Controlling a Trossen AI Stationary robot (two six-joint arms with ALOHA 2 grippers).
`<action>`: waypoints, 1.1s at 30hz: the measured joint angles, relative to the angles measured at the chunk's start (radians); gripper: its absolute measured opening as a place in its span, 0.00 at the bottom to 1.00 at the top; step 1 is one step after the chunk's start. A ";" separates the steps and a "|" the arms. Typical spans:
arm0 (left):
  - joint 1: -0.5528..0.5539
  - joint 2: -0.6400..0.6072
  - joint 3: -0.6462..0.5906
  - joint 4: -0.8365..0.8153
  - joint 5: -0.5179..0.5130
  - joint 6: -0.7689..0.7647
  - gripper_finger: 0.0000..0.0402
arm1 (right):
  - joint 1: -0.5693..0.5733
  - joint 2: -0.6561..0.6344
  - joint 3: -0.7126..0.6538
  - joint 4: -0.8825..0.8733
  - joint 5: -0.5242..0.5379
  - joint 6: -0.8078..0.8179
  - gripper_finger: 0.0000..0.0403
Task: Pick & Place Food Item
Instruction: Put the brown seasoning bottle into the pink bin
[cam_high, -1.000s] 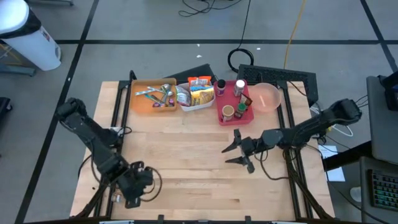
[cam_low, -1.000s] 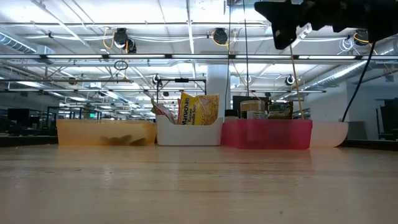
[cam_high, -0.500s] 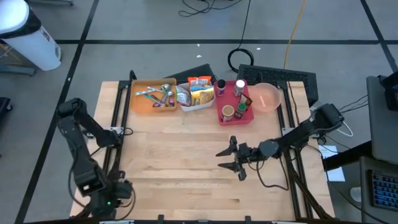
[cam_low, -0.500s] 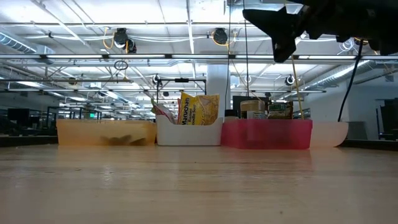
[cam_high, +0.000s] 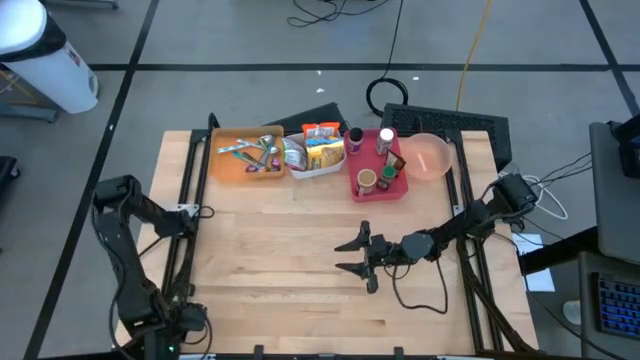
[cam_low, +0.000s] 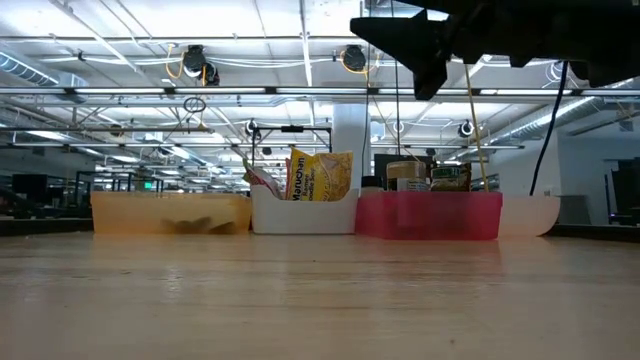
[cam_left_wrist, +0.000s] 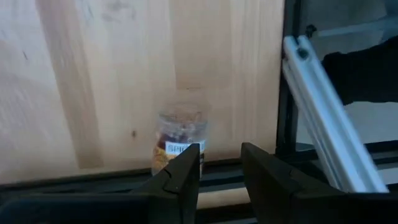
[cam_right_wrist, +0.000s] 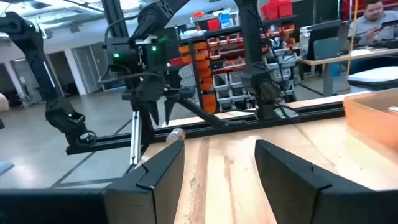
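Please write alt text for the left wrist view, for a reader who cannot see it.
A small spice jar lies on the wooden table near its dark edge rail, just beyond the left gripper, whose fingers are apart and empty.

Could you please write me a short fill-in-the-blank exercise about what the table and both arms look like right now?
1. The right gripper hangs over the bare middle of the table with its fingers ____.
2. The yellow noodle packet stands in the ____ bin.
3. The spice jar near the left gripper lies on its ____.
4. The pink bowl sits just outside the ____ bin.

Missing words: open; white; side; red
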 joint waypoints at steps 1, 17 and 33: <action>0.000 0.010 0.000 0.001 0.008 -0.006 0.31 | 0.000 0.010 0.010 -0.001 -0.001 -0.005 0.48; 0.004 0.052 -0.002 -0.066 0.063 -0.042 0.31 | 0.000 0.127 0.041 0.012 -0.002 0.070 0.48; 0.015 0.052 -0.002 -0.044 0.043 -0.018 0.32 | 0.000 0.132 0.041 0.005 -0.003 0.078 0.48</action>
